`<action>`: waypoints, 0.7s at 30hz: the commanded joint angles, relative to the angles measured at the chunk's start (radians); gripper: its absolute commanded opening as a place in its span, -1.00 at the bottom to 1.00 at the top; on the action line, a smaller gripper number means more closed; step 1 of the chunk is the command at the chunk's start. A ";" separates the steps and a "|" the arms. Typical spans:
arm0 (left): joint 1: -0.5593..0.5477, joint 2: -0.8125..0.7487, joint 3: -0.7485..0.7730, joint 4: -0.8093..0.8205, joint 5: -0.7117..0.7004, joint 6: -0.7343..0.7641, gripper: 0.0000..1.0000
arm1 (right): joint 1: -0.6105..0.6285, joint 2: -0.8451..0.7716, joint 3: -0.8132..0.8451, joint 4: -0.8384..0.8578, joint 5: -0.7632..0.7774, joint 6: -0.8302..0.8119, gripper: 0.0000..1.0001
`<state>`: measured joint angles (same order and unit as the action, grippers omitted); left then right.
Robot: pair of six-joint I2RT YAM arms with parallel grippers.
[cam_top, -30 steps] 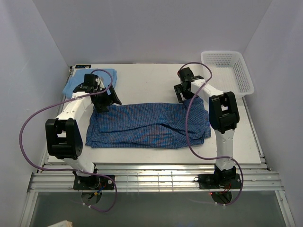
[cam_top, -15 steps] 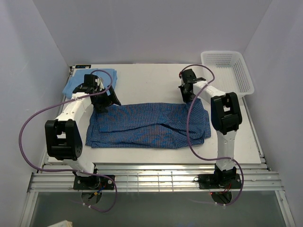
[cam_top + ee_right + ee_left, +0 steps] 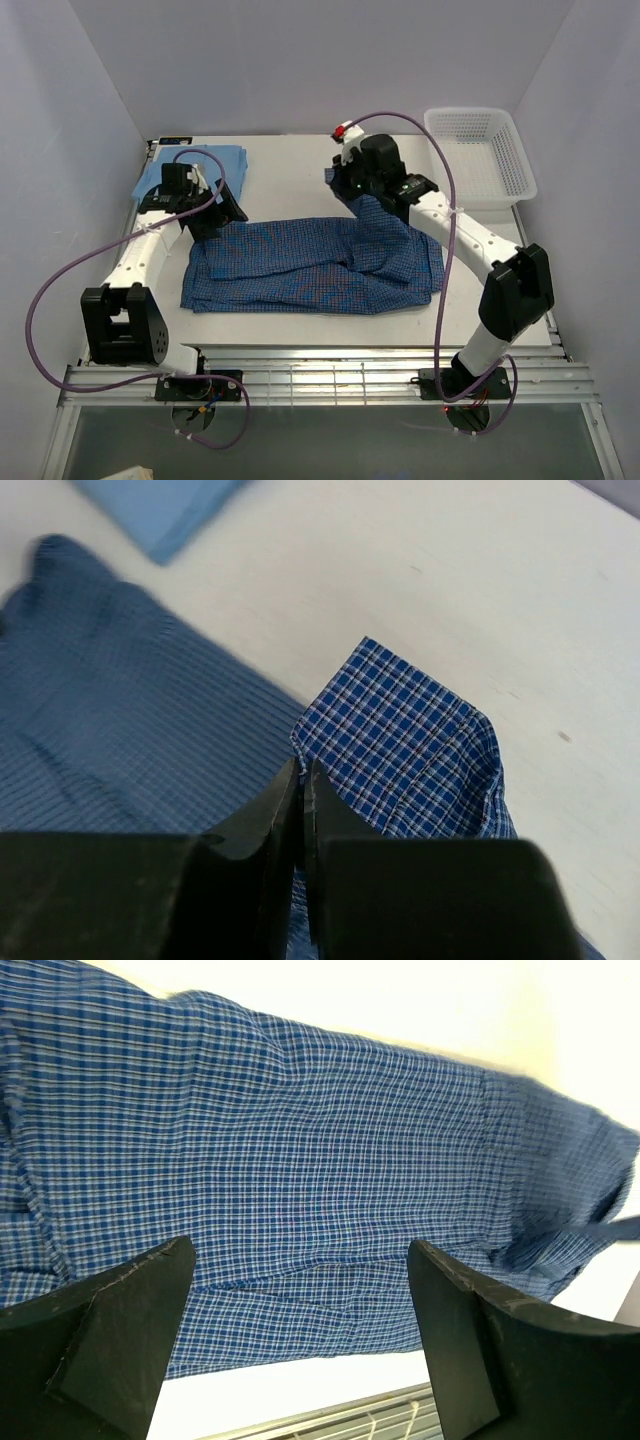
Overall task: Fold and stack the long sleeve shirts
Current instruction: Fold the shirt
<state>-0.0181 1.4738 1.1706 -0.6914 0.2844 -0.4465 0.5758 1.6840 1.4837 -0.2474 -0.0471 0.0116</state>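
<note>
Right fingers (image 3: pixel 290 810) pinching the checked shirt (image 3: pixel 300 265) on the white surface (image 3: pixel 290 172)

The fine-checked dark blue cloth is lying rumpled across the middle, its far right corner being held up, pinched between the pressed-together fingers. The left fingers (image 3: pixel 226 207) are hovering spread wide over its left edge. The light blue shirt (image 3: pixel 195 168), plain and smooth, is lying folded at the far left corner.

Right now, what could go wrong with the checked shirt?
1. The right fingers pinch only an edge of the checked shirt, so it might slip free as it is lifted.
2. The left fingers hang open above it, gripping nothing, so the cloth may drag and bunch instead of folding flat.
</note>
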 commanded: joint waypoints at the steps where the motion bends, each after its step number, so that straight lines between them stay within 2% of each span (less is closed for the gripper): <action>1: 0.093 -0.096 -0.025 0.035 0.012 -0.017 0.96 | 0.074 -0.033 -0.080 0.218 -0.160 0.019 -0.85; 6: 0.165 -0.161 -0.061 0.041 0.013 -0.003 0.96 | 0.185 0.012 -0.028 0.353 -0.290 0.014 -0.85; 7: 0.168 -0.168 -0.061 0.033 -0.028 -0.006 0.96 | 0.199 0.051 -0.004 0.361 -0.303 0.005 -0.85; 13: 0.168 -0.207 -0.063 -0.022 -0.122 -0.034 0.96 | 0.279 0.262 0.234 0.290 -0.414 -0.053 -0.84; 17: 0.170 -0.222 -0.035 -0.060 -0.166 -0.032 0.96 | 0.303 0.341 0.289 0.307 -0.425 -0.019 -0.82; 21: 0.170 -0.225 -0.022 -0.092 -0.218 -0.038 0.96 | 0.337 0.353 0.254 0.327 -0.461 0.019 -0.79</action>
<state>0.1520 1.2915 1.1191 -0.7479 0.1314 -0.4755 0.8936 2.0529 1.7203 0.0193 -0.4530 0.0071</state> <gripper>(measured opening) 0.979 0.102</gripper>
